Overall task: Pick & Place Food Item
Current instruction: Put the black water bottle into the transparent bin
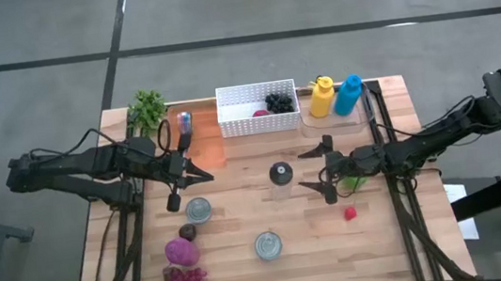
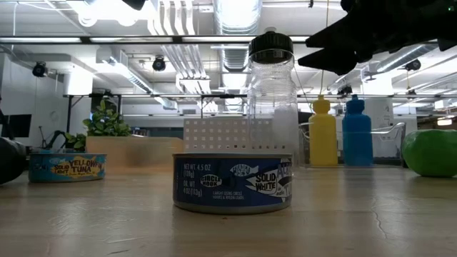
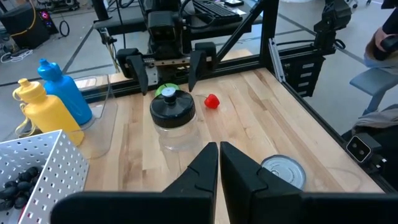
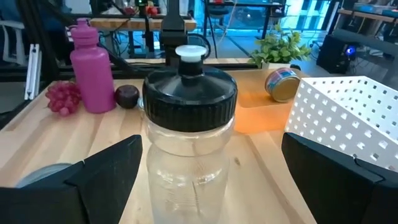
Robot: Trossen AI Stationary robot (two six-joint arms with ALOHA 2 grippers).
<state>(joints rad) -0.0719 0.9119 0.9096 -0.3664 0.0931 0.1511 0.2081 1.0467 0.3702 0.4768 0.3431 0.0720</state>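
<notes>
Two wide fingers of my right gripper [image 1: 311, 168] face the jar [image 1: 280, 181] at nine o'clock; next, advance and close.

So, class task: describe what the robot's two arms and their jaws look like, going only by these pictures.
Both arms are dark, nearly black, built of jointed segments with black cables looping alongside. The left gripper ends in two slim, pointed black fingers. The right gripper has broad, flat, matte black fingers with angular edges. No markings or labels show on either.

Tuna can [image 2: 233, 183] upright before clear bottle [image 2: 272, 100], centre table.
</notes>
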